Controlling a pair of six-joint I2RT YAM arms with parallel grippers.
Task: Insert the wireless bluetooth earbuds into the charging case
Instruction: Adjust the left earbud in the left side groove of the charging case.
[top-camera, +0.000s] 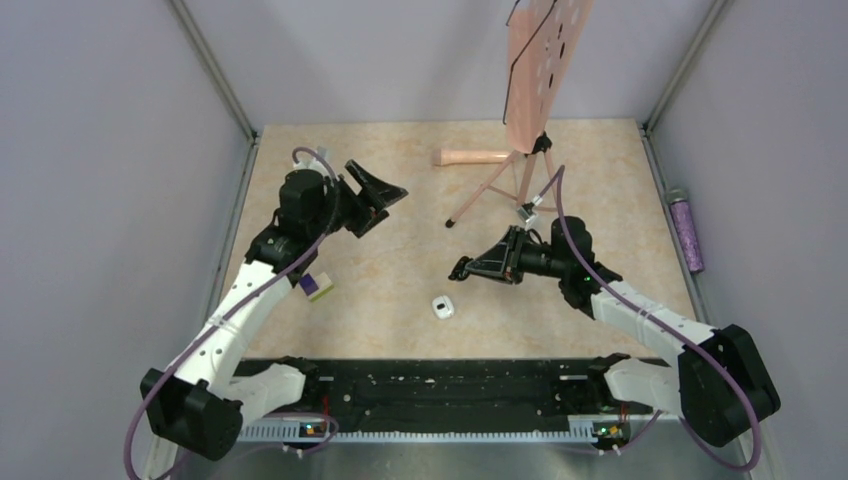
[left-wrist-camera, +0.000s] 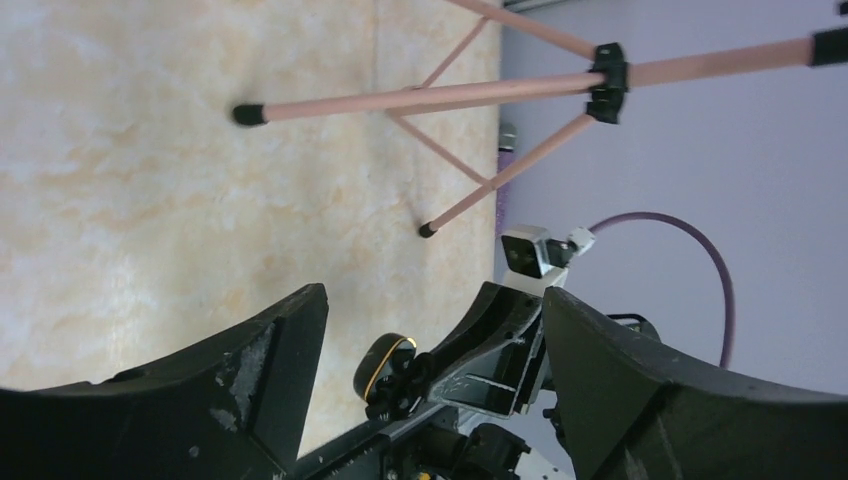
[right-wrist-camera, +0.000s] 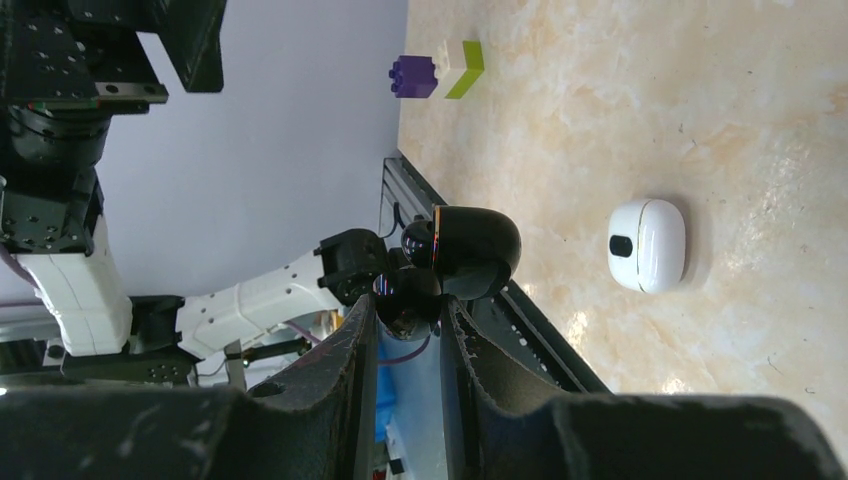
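Observation:
My right gripper (right-wrist-camera: 407, 305) is shut on a black earbud (right-wrist-camera: 462, 245) with a thin gold ring, pinching its stubby end and holding it above the table. From the top, this gripper (top-camera: 460, 270) hangs just up and right of the white charging case (top-camera: 443, 306). The case (right-wrist-camera: 648, 245) lies on the table and looks closed. My left gripper (top-camera: 385, 210) stands open and empty at the left, raised and facing the right gripper. In the left wrist view the earbud (left-wrist-camera: 388, 362) shows between the wide-spread fingers (left-wrist-camera: 255, 375) of the left gripper (left-wrist-camera: 435, 300), some way off.
A purple-and-yellow block (top-camera: 318, 287) lies beside the left arm. A pink tripod stand (top-camera: 500, 180) with a pink board stands at the back. A purple bottle (top-camera: 686, 232) lies along the right wall. A black rail (top-camera: 440, 385) runs along the near edge.

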